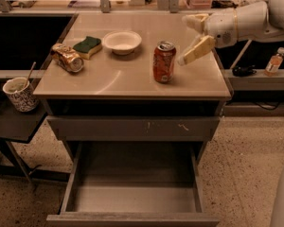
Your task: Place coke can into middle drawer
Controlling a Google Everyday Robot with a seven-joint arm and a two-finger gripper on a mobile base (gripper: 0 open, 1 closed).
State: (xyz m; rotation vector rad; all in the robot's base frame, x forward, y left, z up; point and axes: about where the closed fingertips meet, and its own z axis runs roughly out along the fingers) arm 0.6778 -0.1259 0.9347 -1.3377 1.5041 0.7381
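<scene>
The coke can (pixel 164 62) stands upright on the tan cabinet top (pixel 113 79), right of centre. My gripper (pixel 193 37) is open and empty, just to the right of the can and level with its upper half, not touching it. One finger points left above the can's height and the other slants down toward the can. The middle drawer (pixel 132 200) is pulled out at the bottom of the cabinet, with nothing on its grey floor.
A dented gold-brown can (pixel 66 58), a green sponge (pixel 87 46) and a white bowl (pixel 122 41) sit at the back left of the top. The scratched drawer front (pixel 132 127) is shut. A cup with a spoon (pixel 20 93) stands on a low side table. A small bottle (pixel 276 60) stands at the right.
</scene>
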